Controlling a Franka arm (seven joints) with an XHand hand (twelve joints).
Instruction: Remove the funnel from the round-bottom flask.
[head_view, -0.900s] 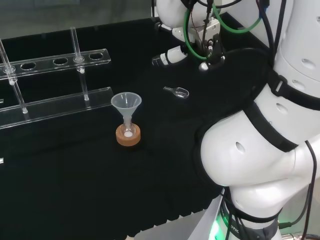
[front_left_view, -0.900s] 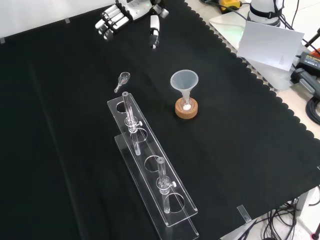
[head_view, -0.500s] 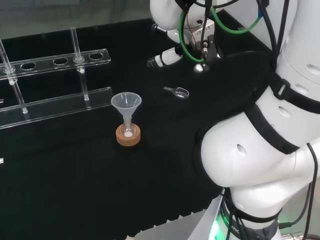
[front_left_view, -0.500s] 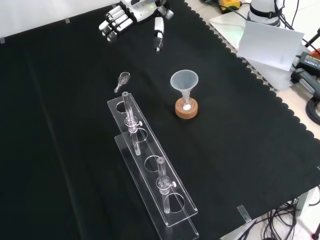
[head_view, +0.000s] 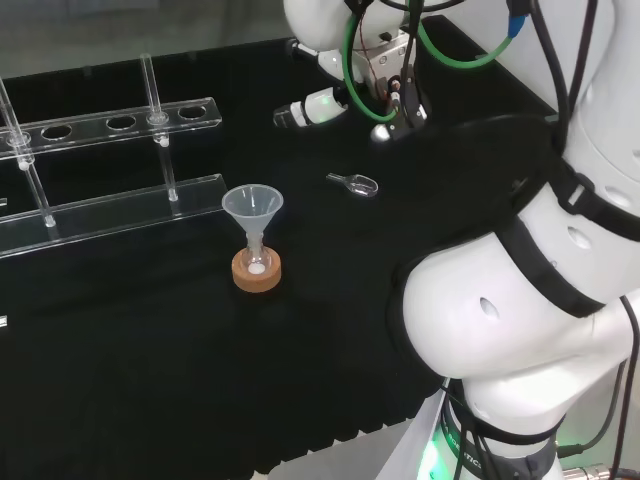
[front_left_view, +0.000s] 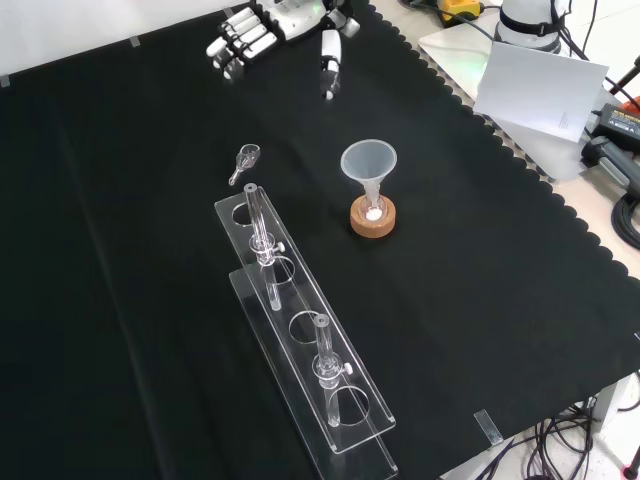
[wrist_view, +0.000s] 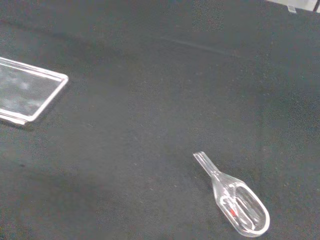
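Observation:
A clear funnel (head_view: 252, 206) (front_left_view: 368, 163) stands with its stem in a small round-bottom flask (head_view: 257, 262) (front_left_view: 373, 210) that rests on a cork ring (head_view: 256, 274) (front_left_view: 373, 222). Something white shows inside the flask. The hand (front_left_view: 275, 25) hangs over the far edge of the cloth in the front view, well beyond the funnel. Its fingers (front_left_view: 238, 45) are straight and spread and hold nothing. In the head view the hand (head_view: 325, 103) is behind and to the right of the funnel.
A small clear scoop (head_view: 353, 183) (front_left_view: 244, 160) (wrist_view: 234, 197) lies on the cloth between hand and funnel. A clear acrylic tube rack (head_view: 110, 205) (front_left_view: 305, 350) with two glass tubes stands left of the funnel in the head view. The arm's white links (head_view: 520, 300) rise at the right.
The hand has drifted left in the head view, and right in the front view, staying open. Funnel, flask and scoop have not moved.

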